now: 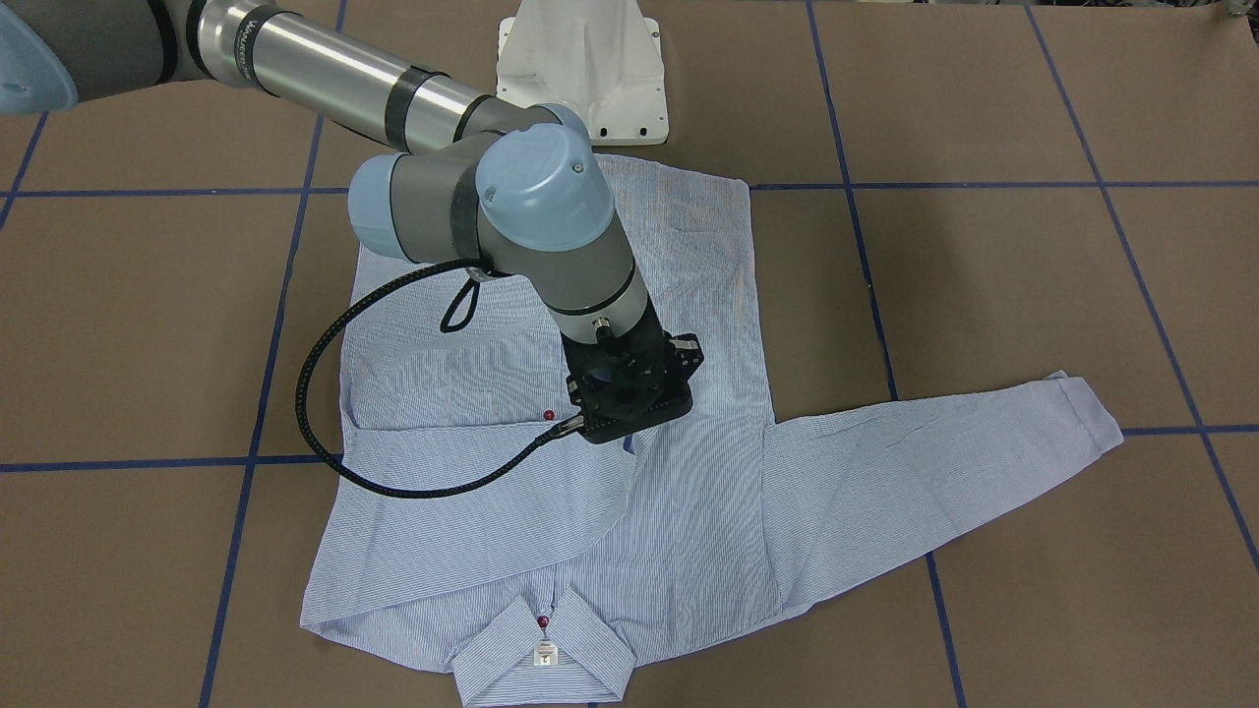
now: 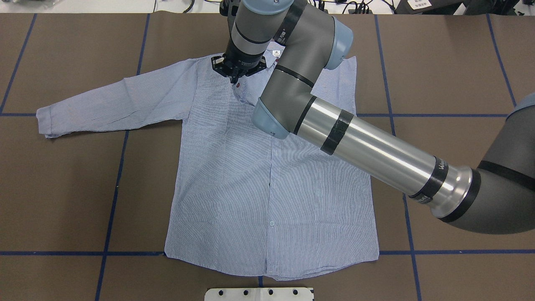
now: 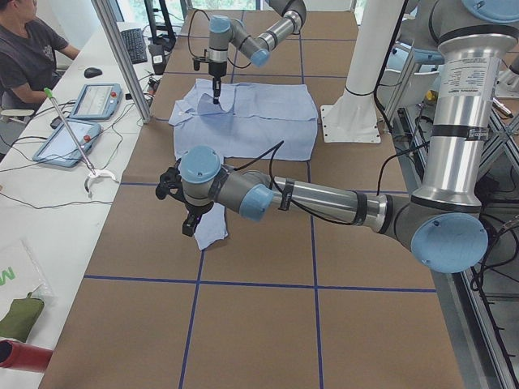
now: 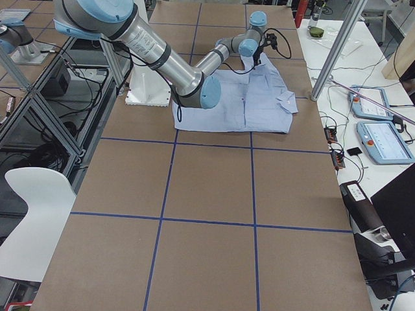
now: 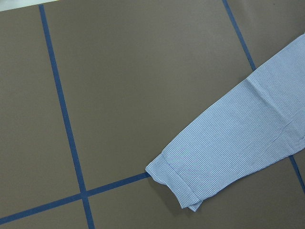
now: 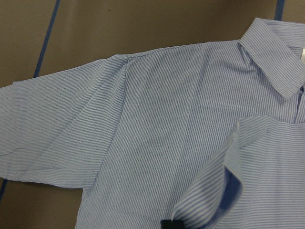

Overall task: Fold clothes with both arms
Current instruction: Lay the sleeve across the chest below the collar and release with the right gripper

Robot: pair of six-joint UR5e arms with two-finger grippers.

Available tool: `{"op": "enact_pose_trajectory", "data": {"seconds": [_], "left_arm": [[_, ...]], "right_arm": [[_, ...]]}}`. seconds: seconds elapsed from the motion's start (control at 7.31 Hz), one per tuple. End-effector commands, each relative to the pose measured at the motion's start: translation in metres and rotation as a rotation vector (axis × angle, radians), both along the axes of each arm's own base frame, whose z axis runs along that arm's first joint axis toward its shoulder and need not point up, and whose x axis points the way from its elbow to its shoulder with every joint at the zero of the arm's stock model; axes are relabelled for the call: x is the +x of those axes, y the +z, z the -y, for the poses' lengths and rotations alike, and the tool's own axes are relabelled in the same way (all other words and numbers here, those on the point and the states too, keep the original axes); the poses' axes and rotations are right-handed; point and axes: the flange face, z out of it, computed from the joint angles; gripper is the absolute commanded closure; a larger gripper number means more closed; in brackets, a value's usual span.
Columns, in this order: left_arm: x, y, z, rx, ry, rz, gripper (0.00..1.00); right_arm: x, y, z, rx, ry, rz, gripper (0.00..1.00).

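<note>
Front view: shirt (image 1: 689,511) flat on worktop (image 1: 1033,295), one sleeve (image 1: 462,511) folded across chest, right pincer (image 1: 622,425) raised near placket. Overhead: other sleeve (image 2: 117,100) out straight, open worktop round it; collar (image 2: 276,56) near far edge. Left-side view: left pincer (image 3: 185,212) over cuff (image 3: 212,231), spread or not can't tell. Right wrist view: right pincer pinches folded sleeve end. Next, prob.: let go, fold 2nd sleeve inward.

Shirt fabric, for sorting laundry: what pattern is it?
Fine light-blue and white stripes on the shirt, clearest in the right wrist-mounted view.
</note>
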Motion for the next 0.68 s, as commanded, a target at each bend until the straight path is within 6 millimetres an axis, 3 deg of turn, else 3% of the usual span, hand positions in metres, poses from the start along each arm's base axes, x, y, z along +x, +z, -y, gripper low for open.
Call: {"op": "enact_pose_trajectory", "data": {"seconds": [0.0, 0.14, 0.27, 0.41, 0.55], "left_arm": [[-0.001, -0.001, 0.0, 0.002, -0.002, -0.001, 0.0], [0.0, -0.002, 0.0, 0.003, -0.001, -0.002, 0.0], [0.0, -0.002, -0.001, 0.0, -0.001, -0.005, 0.0], [0.001, -0.003, -0.002, -0.001, 0.007, -0.02, 0.0], [0.001, -0.004, -0.002, 0.001, 0.007, -0.02, 0.0]], "right_arm": [[-0.052, 0.008, -0.005, 0.033, 0.017, -0.032, 1.0], [-0.085, 0.003, -0.01, 0.058, 0.041, -0.066, 1.0], [-0.097, 0.002, -0.017, 0.078, 0.054, -0.073, 1.0], [-0.107, -0.004, -0.028, 0.118, 0.081, -0.059, 0.04], [-0.113, -0.011, -0.036, 0.136, 0.1, -0.059, 0.0]]}}
